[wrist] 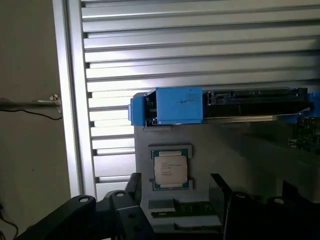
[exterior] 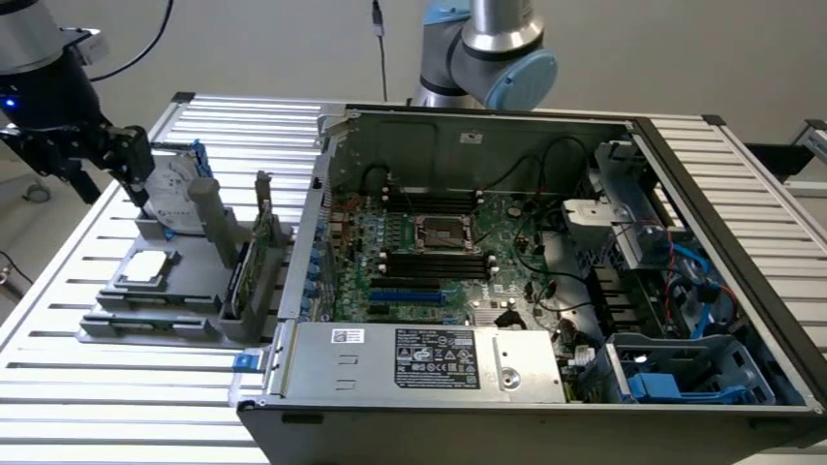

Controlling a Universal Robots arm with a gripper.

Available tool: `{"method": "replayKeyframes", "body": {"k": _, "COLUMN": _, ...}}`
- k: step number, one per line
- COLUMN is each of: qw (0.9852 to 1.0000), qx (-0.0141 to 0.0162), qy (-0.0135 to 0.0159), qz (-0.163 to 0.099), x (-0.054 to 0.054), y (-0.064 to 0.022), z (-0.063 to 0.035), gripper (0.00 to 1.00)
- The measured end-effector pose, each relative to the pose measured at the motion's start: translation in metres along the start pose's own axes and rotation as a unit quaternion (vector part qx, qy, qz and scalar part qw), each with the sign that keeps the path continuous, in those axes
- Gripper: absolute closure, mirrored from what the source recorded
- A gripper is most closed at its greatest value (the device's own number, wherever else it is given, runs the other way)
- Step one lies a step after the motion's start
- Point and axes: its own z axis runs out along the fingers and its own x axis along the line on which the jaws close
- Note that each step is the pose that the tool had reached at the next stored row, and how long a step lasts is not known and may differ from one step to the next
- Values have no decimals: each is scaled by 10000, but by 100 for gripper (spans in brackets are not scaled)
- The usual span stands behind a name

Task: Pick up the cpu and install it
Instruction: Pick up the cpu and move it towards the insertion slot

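The cpu (exterior: 146, 266) (wrist: 170, 170), a small square chip with a pale metal top, lies flat in a recess of the grey holder (exterior: 181, 291) at the exterior view's left. My black gripper (exterior: 104, 174) (wrist: 176, 184) hovers above that holder, higher than the cpu and apart from it. It is open, its fingers (wrist: 134, 186) spread wide with nothing between them. The dark metal-framed socket (exterior: 440, 235) sits in the middle of the motherboard inside the open computer case (exterior: 723, 242).
A silver hard drive with a blue frame (exterior: 174, 189) (wrist: 220, 105) stands upright on the holder just beyond the cpu. Circuit boards (exterior: 265, 242) stand on edge along the holder's case side. A memory stick (wrist: 187, 209) lies near the cpu. A slatted metal table (exterior: 116, 387) carries everything.
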Motion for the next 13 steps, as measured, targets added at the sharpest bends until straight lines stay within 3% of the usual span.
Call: {"method": "replayKeyframes", "body": {"k": 13, "qw": 10000, "qx": 0, "qy": 0, "qz": 0, "x": -60, "y": -171, "z": 235, "gripper": 35}}
